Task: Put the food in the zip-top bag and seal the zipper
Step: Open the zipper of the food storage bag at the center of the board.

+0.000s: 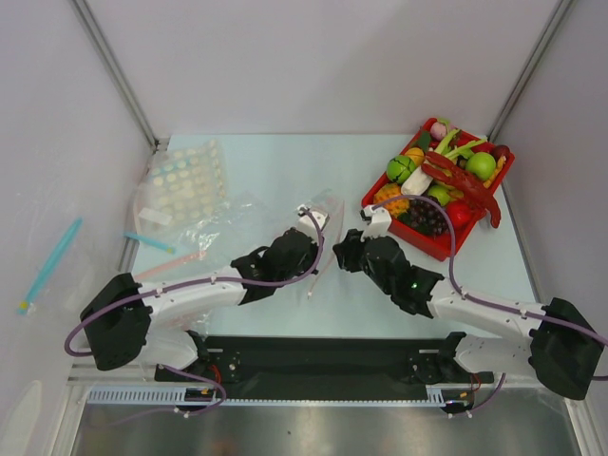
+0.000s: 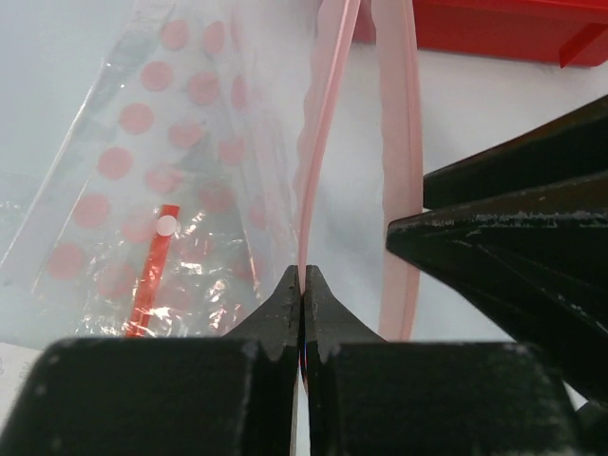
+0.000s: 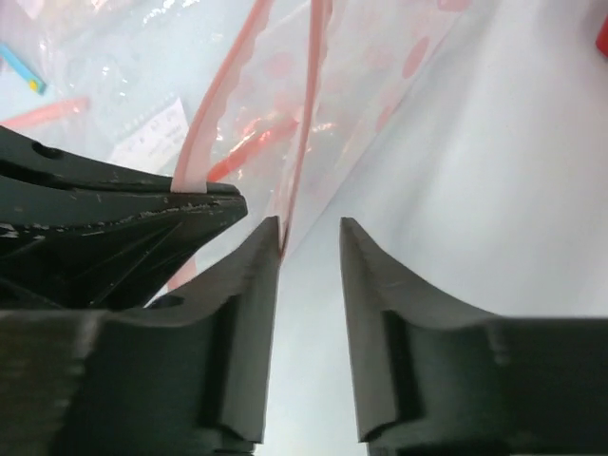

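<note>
- Jaws of the left gripper (image 2: 302, 282) are pinched tight on one lip of the zipper (image 2: 318, 142).
- Just past it is the bag (image 1: 331, 204). It sits in the middle of the table, between the two grippers.
- The zipper is long and thin. Its long way runs from the fingers out toward the far side of the table. The two pink lips are apart, so the mouth is open.
- The right gripper (image 3: 310, 237) is loose, with a gap between its jaws. The other lip seems to touch the inside of one finger, but nothing is squeezed there.
- The food (image 1: 446, 185) is not in the bag yet. It lies in the red tray (image 1: 429, 249), to the right of the bag.
- The tray is near the right gripper. So I think the right arm should fetch the food while the left one holds the mouth open.
- The crayfish (image 1: 465, 185) is long. It lies slanted on top of the pile, from far left to near right. I think it should go into the bag end first.
</note>
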You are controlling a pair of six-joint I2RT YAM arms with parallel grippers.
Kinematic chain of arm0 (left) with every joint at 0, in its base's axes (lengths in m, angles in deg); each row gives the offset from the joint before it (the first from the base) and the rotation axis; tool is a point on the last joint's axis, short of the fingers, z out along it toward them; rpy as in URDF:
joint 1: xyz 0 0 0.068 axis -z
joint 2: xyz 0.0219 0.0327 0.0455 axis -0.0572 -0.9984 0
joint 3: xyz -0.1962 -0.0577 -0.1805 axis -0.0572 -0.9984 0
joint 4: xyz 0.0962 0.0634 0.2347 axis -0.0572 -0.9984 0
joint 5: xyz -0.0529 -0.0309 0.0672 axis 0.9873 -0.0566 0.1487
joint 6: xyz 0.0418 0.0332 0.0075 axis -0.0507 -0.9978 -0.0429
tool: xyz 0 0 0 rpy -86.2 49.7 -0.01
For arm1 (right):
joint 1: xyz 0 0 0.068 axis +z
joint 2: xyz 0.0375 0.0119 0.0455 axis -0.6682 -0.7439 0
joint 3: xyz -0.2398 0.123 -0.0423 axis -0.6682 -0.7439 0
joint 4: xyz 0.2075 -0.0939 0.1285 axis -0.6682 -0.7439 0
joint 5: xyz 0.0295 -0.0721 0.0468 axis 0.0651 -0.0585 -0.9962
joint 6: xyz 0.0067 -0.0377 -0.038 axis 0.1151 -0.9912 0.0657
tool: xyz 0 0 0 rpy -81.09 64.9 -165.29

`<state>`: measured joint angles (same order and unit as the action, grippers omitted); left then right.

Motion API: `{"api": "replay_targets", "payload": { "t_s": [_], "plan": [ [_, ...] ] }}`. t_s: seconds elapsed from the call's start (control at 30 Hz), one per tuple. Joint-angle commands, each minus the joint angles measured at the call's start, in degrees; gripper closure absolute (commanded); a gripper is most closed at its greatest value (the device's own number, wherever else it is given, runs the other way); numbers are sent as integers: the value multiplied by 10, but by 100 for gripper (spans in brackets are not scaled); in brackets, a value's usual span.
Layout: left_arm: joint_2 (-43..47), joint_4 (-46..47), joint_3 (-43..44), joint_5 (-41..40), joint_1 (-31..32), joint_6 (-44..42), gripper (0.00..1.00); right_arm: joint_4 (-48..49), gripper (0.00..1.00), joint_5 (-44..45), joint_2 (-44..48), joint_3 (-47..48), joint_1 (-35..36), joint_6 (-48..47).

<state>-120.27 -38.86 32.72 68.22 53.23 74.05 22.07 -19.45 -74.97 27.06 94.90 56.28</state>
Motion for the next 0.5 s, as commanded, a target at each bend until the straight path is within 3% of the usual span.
{"api": "replay_targets", "payload": {
  "t_s": [0.0, 0.03, 0.2, 0.47],
  "plan": [
    [17, 23, 3, 18, 5, -17, 100, 38, 59, -28, 23, -9, -4, 1],
    [17, 30, 1, 27, 7, -17, 100, 40, 54, -32, 23, -9, -4, -2],
    [9, 35, 4, 37, 19, -21, 100, 18, 53, -19, 11, 3, -8, 6],
    [29, -26, 26, -53, 25, -32, 100, -19, 69, -10, -22, 25, -23, 29]
  ]
}}
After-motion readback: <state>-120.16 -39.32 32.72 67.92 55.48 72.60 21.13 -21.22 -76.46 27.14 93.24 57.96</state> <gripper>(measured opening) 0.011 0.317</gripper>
